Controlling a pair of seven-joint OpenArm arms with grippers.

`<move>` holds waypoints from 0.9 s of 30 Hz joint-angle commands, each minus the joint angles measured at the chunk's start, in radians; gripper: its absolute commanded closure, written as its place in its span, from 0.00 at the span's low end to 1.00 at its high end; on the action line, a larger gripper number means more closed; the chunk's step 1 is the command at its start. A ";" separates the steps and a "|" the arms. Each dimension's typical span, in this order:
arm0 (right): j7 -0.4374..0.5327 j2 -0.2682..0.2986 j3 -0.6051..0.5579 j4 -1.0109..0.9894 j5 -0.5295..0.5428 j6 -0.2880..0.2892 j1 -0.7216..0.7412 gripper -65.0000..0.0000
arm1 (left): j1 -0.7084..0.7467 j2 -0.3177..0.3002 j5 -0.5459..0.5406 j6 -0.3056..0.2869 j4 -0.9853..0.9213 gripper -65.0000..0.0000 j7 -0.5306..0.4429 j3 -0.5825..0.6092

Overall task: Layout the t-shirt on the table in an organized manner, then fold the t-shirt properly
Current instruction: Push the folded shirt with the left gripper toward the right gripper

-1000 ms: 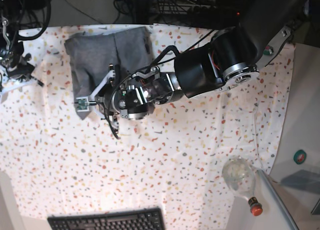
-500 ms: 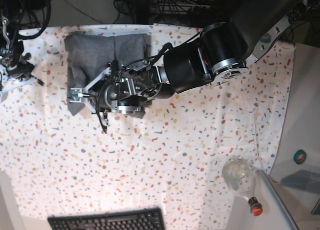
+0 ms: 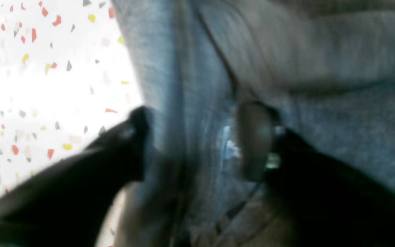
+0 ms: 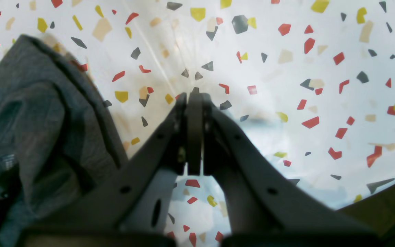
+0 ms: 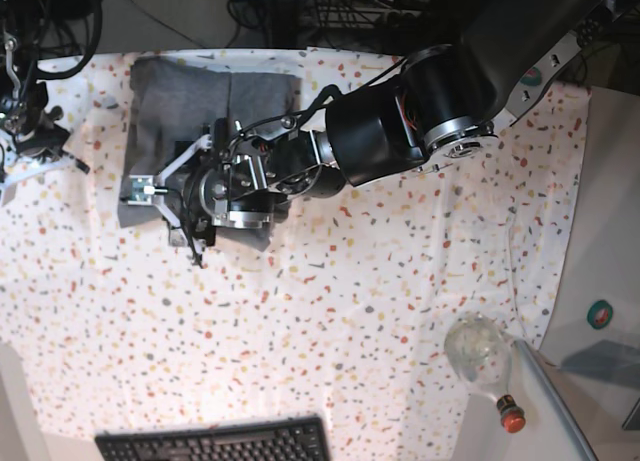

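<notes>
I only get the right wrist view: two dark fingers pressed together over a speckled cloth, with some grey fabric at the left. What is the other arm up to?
Observer: The left gripper is down on the t-shirt. Its fingers are spread apart, with a ridge of the grey cloth between them.
Operator: Is that shirt laid out flat, sleeves and all?
Observer: No. The base view shows it as a compact, roughly rectangular folded block, lying toward the upper left of the table. The big black arm reaches across to it from the upper right.
</notes>
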 commanded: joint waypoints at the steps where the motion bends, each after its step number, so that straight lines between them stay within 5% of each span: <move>1: 0.019 0.017 0.003 0.014 -0.005 0.005 0.006 1.00 | -0.024 0.019 -0.004 0.002 0.030 0.27 0.003 -0.006; 4: 0.019 0.017 0.003 0.014 -0.005 0.005 0.005 1.00 | -0.020 0.019 -0.004 0.001 0.102 0.15 0.090 -0.080; 12: 0.019 0.017 0.003 0.047 -0.003 0.015 0.000 1.00 | 0.106 -0.037 -0.004 0.001 0.495 0.14 0.344 -0.554; 15: 0.019 0.017 0.003 0.073 -0.003 0.112 0.002 1.00 | 0.259 -0.063 -0.004 0.001 0.628 0.16 0.379 -0.804; 18: 0.019 0.017 0.003 0.064 -0.003 0.192 0.008 1.00 | 0.393 -0.090 -0.004 0.001 0.658 0.39 0.377 -1.007; 23: 0.019 -0.003 0.003 0.074 -0.003 0.253 0.005 1.00 | 0.577 -0.223 -0.016 -0.001 0.708 1.00 0.376 -1.160; 27: 0.021 -0.022 0.014 0.130 -0.005 0.302 -0.052 1.00 | 0.749 -0.281 -0.178 -0.001 0.828 1.00 0.376 -1.300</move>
